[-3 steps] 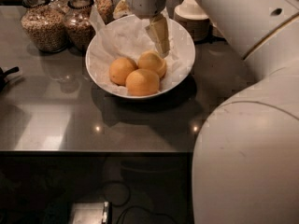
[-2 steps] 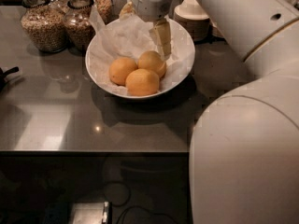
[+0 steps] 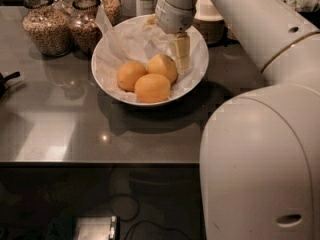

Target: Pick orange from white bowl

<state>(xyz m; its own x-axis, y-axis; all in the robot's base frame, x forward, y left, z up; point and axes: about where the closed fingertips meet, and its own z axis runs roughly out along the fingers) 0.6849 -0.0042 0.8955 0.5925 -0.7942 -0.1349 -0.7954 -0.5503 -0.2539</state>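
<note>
The orange (image 3: 163,67) nearest to the tool lies in the white bowl (image 3: 98,76), on the side toward the far edge of the worktop (image 3: 60,129). Two other oranges (image 3: 131,75) (image 3: 152,88) lie against it, closer to the near edge. All three rest on the crinkled paper (image 3: 130,41), and none is lifted.

In the last second the tool (image 3: 180,59) has come down a little and moved slightly toward the right edge of the worktop. It now hangs inside the bowl, just beside the right side of that orange and very near to touching it. The oranges and the bowl have not moved. The tool is fully open.

I think this means the approach is almost finished and the grasp itself is not yet made. The fruit is round and packed against its neighbours, so it may roll away when pressed.

Two glass jars (image 3: 47,29) (image 3: 85,26) stand at the far left corner.
</note>
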